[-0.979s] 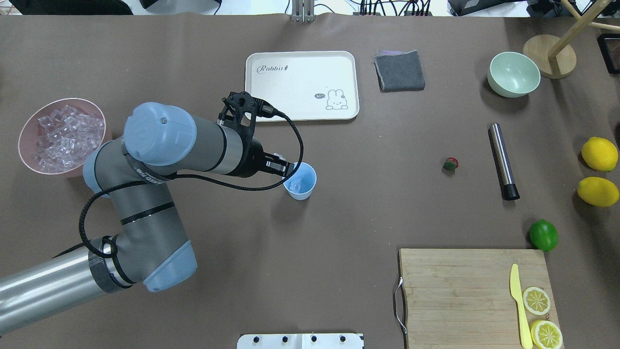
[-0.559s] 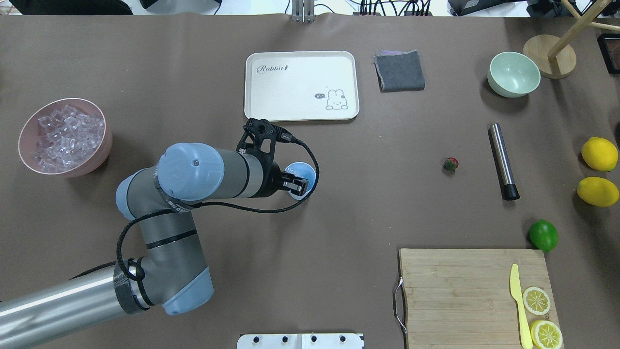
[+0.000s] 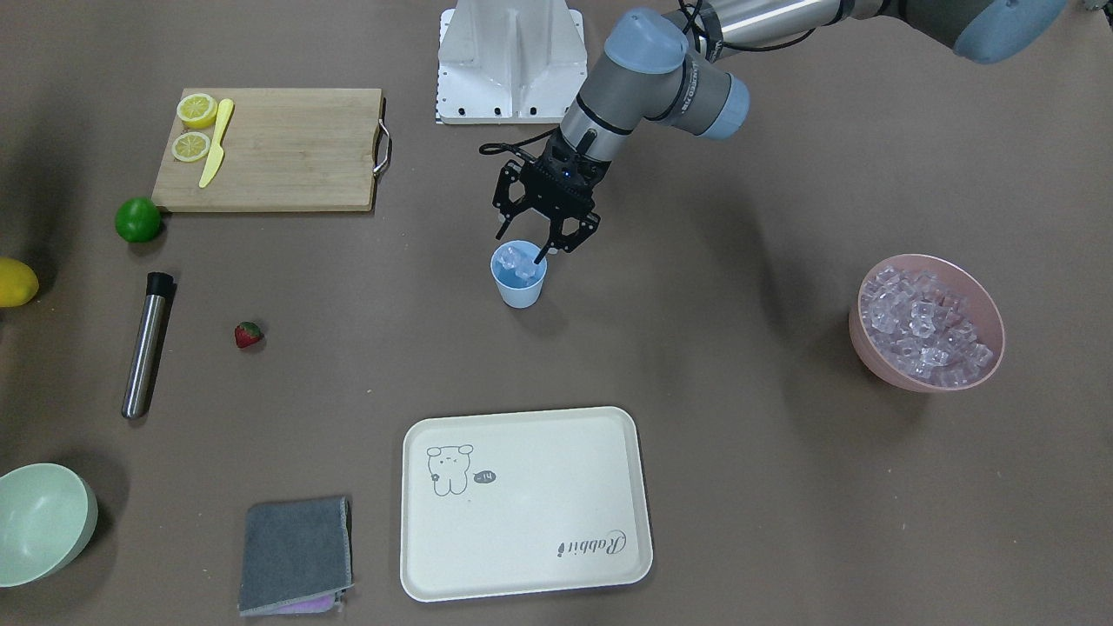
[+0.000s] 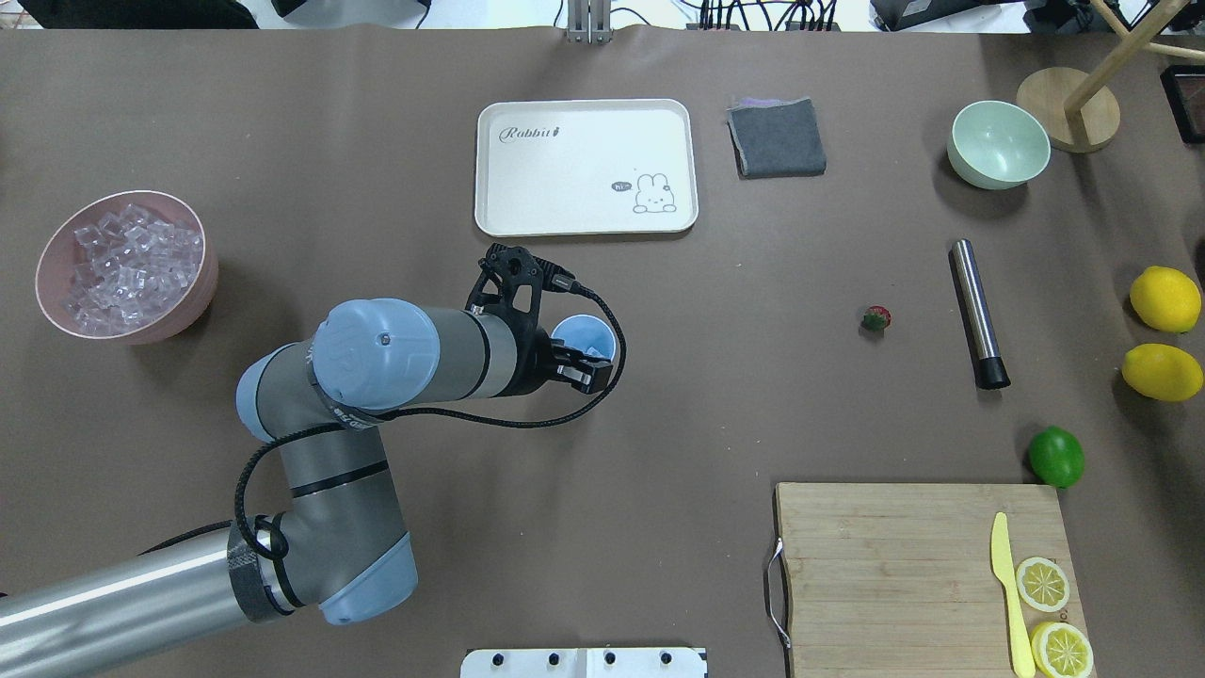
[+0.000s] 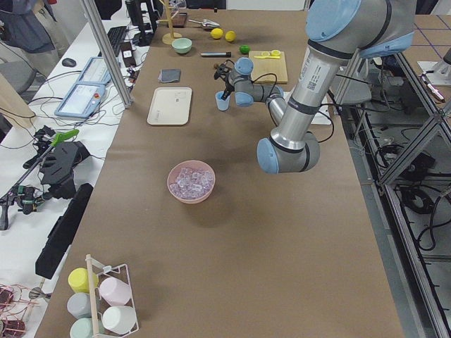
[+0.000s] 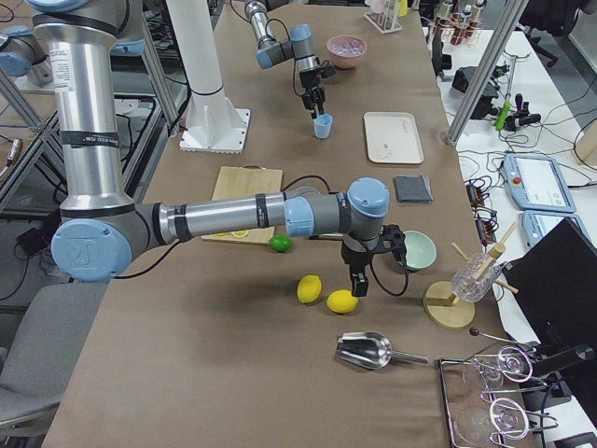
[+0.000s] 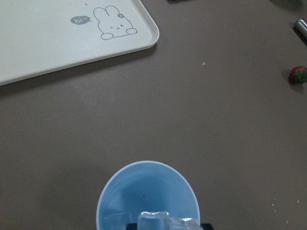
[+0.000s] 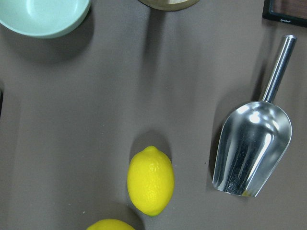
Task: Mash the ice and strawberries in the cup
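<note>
The light blue cup (image 4: 588,334) stands upright mid-table, below the white tray. My left gripper (image 4: 581,367) hangs right over its mouth, fingers apart and pointing down into it (image 3: 522,247). Clear ice (image 7: 153,220) lies at the cup's mouth (image 7: 144,184), just under the fingertips. More ice (image 4: 127,264) fills the pink bowl (image 4: 202,292) at the far left. The small red strawberry (image 4: 876,318) lies alone on the table, well to the cup's right. My right gripper (image 6: 357,287) hovers above two lemons at the table's right end. It is wide open.
A steel cylinder (image 4: 977,314) lies beyond the strawberry. A lime (image 4: 1055,457), two lemons (image 4: 1165,298) and a cutting board (image 4: 923,574) with a knife and lemon slices sit right. The tray (image 4: 565,179), a grey cloth (image 4: 777,137) and a green bowl (image 4: 998,144) line the far side.
The left arm swung from the cup's left side to directly over it. The gripper then shifted slightly toward the near rim, and its fingers stand wider apart.
</note>
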Motion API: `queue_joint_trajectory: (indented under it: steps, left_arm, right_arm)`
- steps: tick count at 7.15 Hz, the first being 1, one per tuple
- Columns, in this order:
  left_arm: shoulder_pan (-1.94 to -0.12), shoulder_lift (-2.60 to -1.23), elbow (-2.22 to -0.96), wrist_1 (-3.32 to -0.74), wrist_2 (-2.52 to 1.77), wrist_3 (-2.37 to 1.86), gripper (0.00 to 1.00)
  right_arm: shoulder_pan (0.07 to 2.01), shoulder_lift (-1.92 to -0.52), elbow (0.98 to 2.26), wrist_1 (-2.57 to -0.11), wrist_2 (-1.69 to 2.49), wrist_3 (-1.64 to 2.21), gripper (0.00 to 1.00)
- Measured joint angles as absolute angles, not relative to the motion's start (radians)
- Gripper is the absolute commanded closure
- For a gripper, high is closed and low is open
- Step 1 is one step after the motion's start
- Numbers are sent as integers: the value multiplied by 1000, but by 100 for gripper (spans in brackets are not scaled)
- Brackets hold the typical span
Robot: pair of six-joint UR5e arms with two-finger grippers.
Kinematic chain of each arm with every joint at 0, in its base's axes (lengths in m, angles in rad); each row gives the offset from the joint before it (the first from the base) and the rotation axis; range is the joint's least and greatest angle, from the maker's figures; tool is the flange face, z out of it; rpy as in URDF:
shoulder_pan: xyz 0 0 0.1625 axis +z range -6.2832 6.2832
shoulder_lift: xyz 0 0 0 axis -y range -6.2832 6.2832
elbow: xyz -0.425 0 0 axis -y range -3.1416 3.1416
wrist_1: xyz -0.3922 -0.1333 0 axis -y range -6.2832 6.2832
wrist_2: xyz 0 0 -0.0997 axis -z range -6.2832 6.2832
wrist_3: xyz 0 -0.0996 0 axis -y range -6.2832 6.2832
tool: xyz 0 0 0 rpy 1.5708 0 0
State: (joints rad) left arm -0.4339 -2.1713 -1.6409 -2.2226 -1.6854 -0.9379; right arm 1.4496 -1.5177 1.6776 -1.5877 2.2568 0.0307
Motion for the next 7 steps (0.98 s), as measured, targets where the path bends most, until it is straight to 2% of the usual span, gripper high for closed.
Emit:
queue_joint_trajectory:
  steps: [3, 7]
  left_arm:
    - [-482, -2157, -1683, -2223, -1711, -935, 3]
    - [-726, -2085, -1731, -2130, -2006, -831, 3]
  right_arm:
    - [1450, -1511, 1692, -1591, 2261, 31, 0]
    - [1450, -1511, 1802, -1587, 2317, 32, 0]
